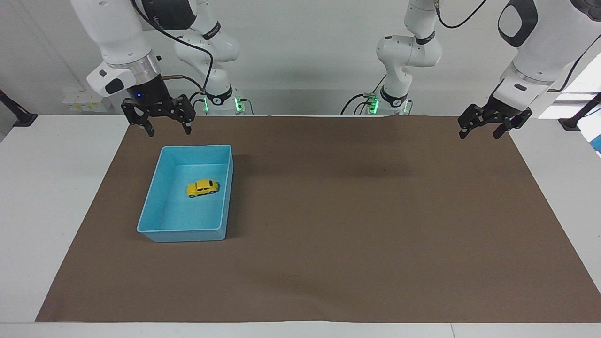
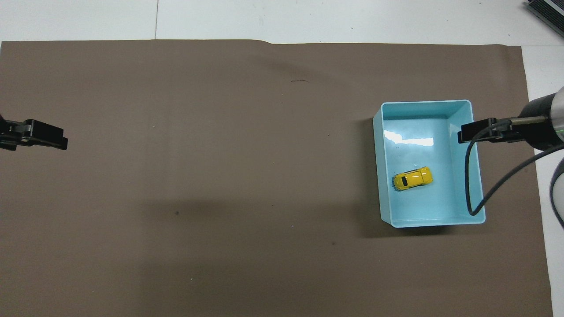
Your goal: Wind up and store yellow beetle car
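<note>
The yellow beetle car (image 1: 203,188) (image 2: 413,178) stands on its wheels inside the light blue tray (image 1: 188,230) (image 2: 425,103), toward the right arm's end of the table. My right gripper (image 1: 169,133) (image 2: 467,133) hangs open and empty in the air above the tray's rim at the right arm's end, clear of the car. Over the mat at the left arm's end, my left gripper (image 1: 480,135) (image 2: 57,141) waits, open and holding nothing.
A brown mat (image 1: 357,225) (image 2: 220,176) covers most of the white table (image 1: 51,211). A black cable (image 2: 469,176) loops down from my right wrist above the tray's edge. A dark object (image 2: 546,11) sits at the table's corner farthest from the robots.
</note>
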`<state>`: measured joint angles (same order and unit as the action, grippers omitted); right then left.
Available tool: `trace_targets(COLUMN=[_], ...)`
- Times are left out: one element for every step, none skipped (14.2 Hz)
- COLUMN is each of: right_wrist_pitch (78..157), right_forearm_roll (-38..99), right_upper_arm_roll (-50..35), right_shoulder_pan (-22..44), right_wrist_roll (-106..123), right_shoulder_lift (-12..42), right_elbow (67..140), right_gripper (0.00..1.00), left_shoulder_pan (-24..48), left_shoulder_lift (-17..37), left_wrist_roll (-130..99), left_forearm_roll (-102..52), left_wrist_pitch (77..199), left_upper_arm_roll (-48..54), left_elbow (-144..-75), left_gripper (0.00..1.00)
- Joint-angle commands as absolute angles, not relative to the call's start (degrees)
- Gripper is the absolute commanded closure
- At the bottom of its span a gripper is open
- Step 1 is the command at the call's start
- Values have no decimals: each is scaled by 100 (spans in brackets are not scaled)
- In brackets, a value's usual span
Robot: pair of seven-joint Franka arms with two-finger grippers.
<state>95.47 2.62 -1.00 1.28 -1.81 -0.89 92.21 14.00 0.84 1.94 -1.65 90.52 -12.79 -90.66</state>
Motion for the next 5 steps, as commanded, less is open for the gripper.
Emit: trace_targets(right_wrist_pitch=[9510,9510,9510,9510,9518], right_forearm_roll=[273,272,272,272,281], right_upper_arm_roll=[-114,-114,-114,-123,-123], right_shoulder_pan=[79,79,70,70,70], right_wrist_roll=[-237,-237,-246,-246,-246], right_shoulder_lift=[-105,-132,-141,-141,-141], right_elbow=[9167,9167,9167,9167,9167], right_gripper=[0,0,0,0,0], left_shoulder_pan=[1397,1397,1397,1397,1397], left_shoulder_lift=[105,105,105,105,105], left_wrist_roll=[158,158,158,158,158], left_forearm_roll=[-211,-211,-211,-211,-211], left_wrist_pitch=[8965,8974,8965,8965,8965], left_upper_arm_roll=[-1292,-1292,-1292,-1292,-1292], left_elbow=[-9009,-9009,-9009,-9009,-9009], left_gripper=[0,0,0,0,0])
